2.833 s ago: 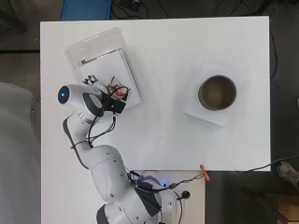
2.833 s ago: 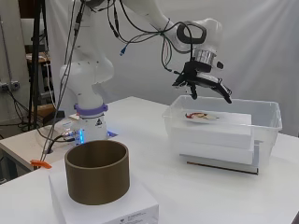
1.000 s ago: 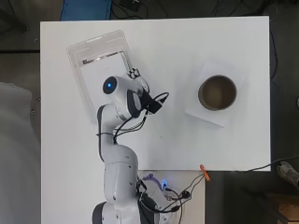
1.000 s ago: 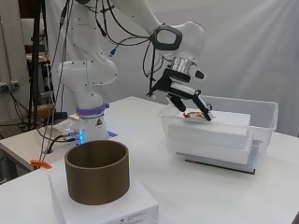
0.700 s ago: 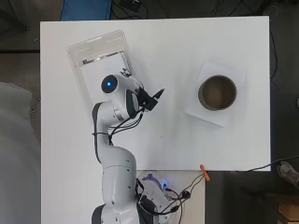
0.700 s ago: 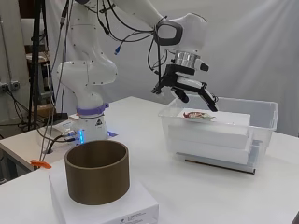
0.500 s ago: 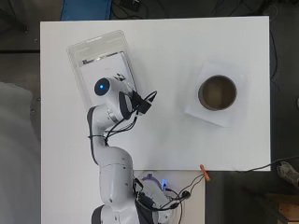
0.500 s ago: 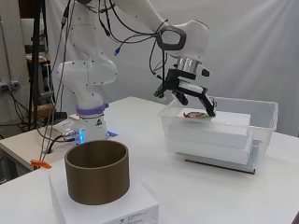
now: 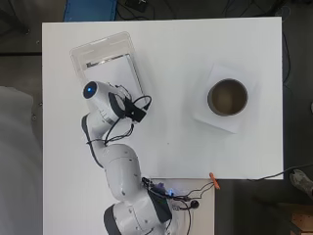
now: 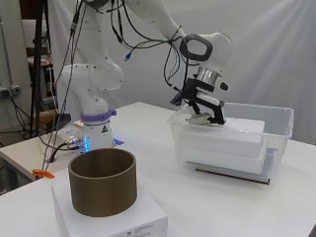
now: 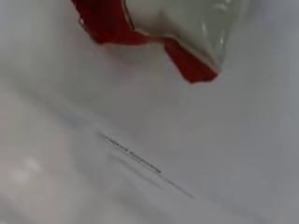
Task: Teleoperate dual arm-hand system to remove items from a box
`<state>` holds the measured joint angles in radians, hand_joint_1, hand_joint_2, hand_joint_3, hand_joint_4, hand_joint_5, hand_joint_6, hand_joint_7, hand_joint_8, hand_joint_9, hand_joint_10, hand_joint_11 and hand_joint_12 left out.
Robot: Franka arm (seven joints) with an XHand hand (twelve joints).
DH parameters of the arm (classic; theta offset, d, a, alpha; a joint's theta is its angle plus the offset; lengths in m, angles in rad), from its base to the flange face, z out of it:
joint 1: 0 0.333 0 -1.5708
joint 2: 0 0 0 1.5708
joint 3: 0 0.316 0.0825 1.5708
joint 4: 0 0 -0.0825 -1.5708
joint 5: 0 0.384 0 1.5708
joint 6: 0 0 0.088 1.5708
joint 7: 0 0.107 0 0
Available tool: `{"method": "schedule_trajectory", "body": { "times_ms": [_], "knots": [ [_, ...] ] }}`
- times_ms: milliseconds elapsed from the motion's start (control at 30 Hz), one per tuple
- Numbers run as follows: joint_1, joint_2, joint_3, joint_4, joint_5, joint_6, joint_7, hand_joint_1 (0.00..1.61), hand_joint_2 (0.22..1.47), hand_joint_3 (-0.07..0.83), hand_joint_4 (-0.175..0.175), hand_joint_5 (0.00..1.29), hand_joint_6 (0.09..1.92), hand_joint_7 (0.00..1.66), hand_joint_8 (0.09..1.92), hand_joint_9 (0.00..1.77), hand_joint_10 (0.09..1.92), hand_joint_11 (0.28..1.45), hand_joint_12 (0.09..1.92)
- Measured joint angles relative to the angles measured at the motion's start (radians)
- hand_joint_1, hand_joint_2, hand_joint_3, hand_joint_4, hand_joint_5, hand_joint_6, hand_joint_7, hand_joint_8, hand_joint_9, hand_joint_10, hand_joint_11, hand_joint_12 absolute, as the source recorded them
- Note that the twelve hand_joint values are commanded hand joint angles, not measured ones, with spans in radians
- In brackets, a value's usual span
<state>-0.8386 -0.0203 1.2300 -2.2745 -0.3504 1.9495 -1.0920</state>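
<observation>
A clear plastic box (image 9: 100, 51) (image 10: 276, 123) stands at the table's back left with a white block (image 10: 224, 138) inside it. On that block lies a small red and white packet (image 10: 199, 119) (image 11: 177, 28). My hand (image 10: 201, 101) is lowered over the packet inside the box's near end, its fingers (image 10: 217, 116) curled in around it. My fingers are closed on the packet. In the overhead view the arm's wrist hides the hand and the packet.
A brown cylinder (image 9: 227, 97) (image 10: 102, 180) stands on a flat white box (image 9: 234, 125) (image 10: 123, 217) at the right of the table. A small orange clip (image 9: 214, 180) lies at the front edge. Cables hang along the arm.
The hand has moved a little above the box's near end and come down onto the packet. The packet and box have shifted slightly.
</observation>
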Motion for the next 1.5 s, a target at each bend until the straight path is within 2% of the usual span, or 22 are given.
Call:
{"method": "schedule_trajectory", "body": {
  "times_ms": [33,67,133,200,300,367,433,500,567,667,733,767,800,833,967,1100,1233,1300,1367,1400,1467,1500],
  "knots": [
    [-0.114,0.038,0.107,0.002,-0.01,0.0,0.006,1.07,1.25,0.135,-0.082,0.66,1.4,0.67,1.87,1.03,1.92,0.86,1.81],
    [-0.223,0.071,0.202,0.001,-0.004,0.003,-0.002,1.11,1.26,0.109,-0.128,0.66,1.36,0.65,1.85,1.01,1.92,0.84,1.81],
    [-0.418,0.104,0.356,-0.005,0.036,0.009,-0.034,1.15,1.28,0.085,-0.165,0.66,1.32,0.64,1.84,1.0,1.92,0.82,1.8],
    [-0.573,0.069,0.433,-0.009,0.088,0.014,-0.075,1.15,1.28,0.076,-0.174,0.66,1.32,0.64,1.83,0.99,1.92,0.81,1.8],
    [-0.592,-0.045,0.347,-0.01,0.17,0.023,-0.139,1.14,1.3,0.035,-0.138,0.65,1.34,0.64,1.8,0.89,1.92,0.71,1.73],
    [-0.495,-0.132,0.224,-0.014,0.211,0.029,-0.174,1.14,1.31,0.021,-0.137,0.65,1.33,0.64,1.8,0.88,1.92,0.69,1.71],
    [-0.26,-0.289,-0.031,-0.016,0.282,0.04,-0.234,1.16,1.3,0.007,-0.162,0.66,1.28,0.67,1.77,0.9,1.92,0.69,1.72],
    [-0.047,-0.411,-0.232,-0.024,0.341,0.066,-0.306,1.17,1.28,-0.001,-0.173,0.69,1.35,0.71,1.58,0.95,1.89,0.7,1.72],
    [0.105,-0.506,-0.376,-0.033,0.385,0.105,-0.38,1.19,1.25,-0.002,-0.175,0.72,1.34,0.75,1.45,0.99,1.81,0.7,1.71],
    [0.239,-0.604,-0.514,-0.037,0.412,0.132,-0.428,1.2,1.25,0.0,-0.175,0.74,1.15,0.79,1.57,1.0,1.76,0.68,1.67],
    [0.25,-0.613,-0.528,-0.036,0.432,0.126,-0.403,1.03,1.23,0.0,0.042,0.77,1.23,0.86,1.62,1.07,1.8,0.75,1.72],
    [0.246,-0.614,-0.525,-0.036,0.45,0.118,-0.397,0.98,1.22,0.0,0.107,0.78,1.26,0.89,1.63,1.1,1.81,0.78,1.75],
    [0.244,-0.619,-0.523,-0.039,0.467,0.11,-0.401,0.96,1.22,0.0,0.142,0.78,1.27,0.91,1.63,1.13,1.82,0.82,1.77],
    [0.248,-0.629,-0.527,-0.046,0.48,0.105,-0.407,0.95,1.21,-0.001,0.16,0.79,1.27,0.92,1.61,1.14,1.82,0.85,1.79],
    [0.294,-0.685,-0.661,-0.1,0.52,0.085,-0.421,0.94,1.21,-0.001,0.175,0.8,1.26,0.94,1.55,1.17,1.8,0.91,1.82],
    [0.331,-0.743,-0.921,-0.155,0.539,0.046,-0.431,0.95,1.19,-0.001,0.175,0.82,1.23,0.98,1.72,1.26,1.85,1.03,1.85],
    [0.336,-0.721,-1.035,-0.187,0.497,0.028,-0.406,0.96,1.18,-0.002,0.175,0.84,1.21,1.01,1.83,1.3,1.9,1.09,1.87],
    [0.338,-0.676,-1.056,-0.182,0.464,0.033,-0.374,0.99,1.18,-0.001,0.149,0.86,1.19,1.05,1.91,1.35,1.92,1.13,1.88],
    [0.337,-0.633,-1.089,-0.178,0.422,0.055,-0.317,1.01,1.17,-0.001,0.109,0.87,1.2,1.11,1.92,1.4,1.92,1.18,1.88],
    [0.338,-0.624,-1.099,-0.172,0.404,0.059,-0.299,1.01,1.18,0.002,0.106,0.86,1.22,1.12,1.92,1.41,1.92,1.19,1.88],
    [0.341,-0.6,-1.116,-0.147,0.358,0.054,-0.257,1.11,1.19,0.002,0.151,0.82,1.52,1.13,1.92,1.42,1.92,1.21,1.88],
    [0.343,-0.573,-1.13,-0.132,0.33,0.057,-0.233,1.07,1.2,0.005,0.128,0.8,1.49,1.12,1.92,1.42,1.92,1.21,1.88]
  ]
}}
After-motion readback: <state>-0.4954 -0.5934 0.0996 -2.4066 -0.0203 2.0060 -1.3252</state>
